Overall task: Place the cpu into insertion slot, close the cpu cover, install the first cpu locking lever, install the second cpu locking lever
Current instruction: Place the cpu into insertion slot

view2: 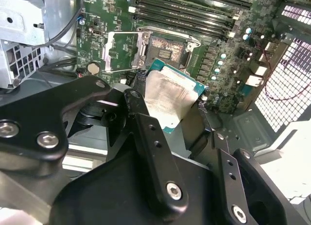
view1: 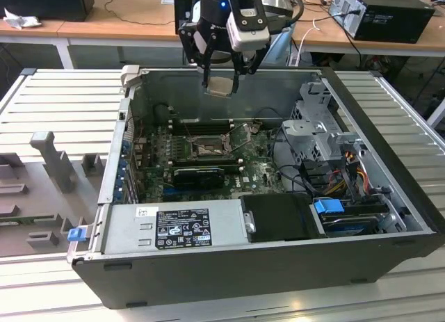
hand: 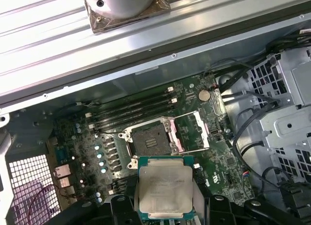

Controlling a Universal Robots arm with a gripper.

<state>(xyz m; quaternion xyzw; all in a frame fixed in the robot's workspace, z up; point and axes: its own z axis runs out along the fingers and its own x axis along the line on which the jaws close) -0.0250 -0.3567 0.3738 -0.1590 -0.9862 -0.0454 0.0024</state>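
My gripper (view1: 221, 73) hangs above the back of the open computer case, shut on the cpu (view1: 220, 85), a flat square chip held tilted in the air. In both wrist views the cpu (view2: 169, 99) (hand: 164, 188) shows its silver-grey top and green edge between the black fingers (view2: 146, 132). Below it on the green motherboard (view1: 261, 170) lies the insertion slot (view1: 207, 148) (view2: 165, 51) (hand: 149, 140), dark and bare. The cpu cover (view2: 121, 51) (hand: 190, 132) is swung up and open beside the slot.
Long black memory slots (view1: 201, 126) run behind the slot and a black graphics card (view1: 198, 174) lies in front of it. A grey power supply (view1: 174, 228) fills the case's near side. A metal drive cage (view1: 313, 131) with cables stands at the exterior view's right.
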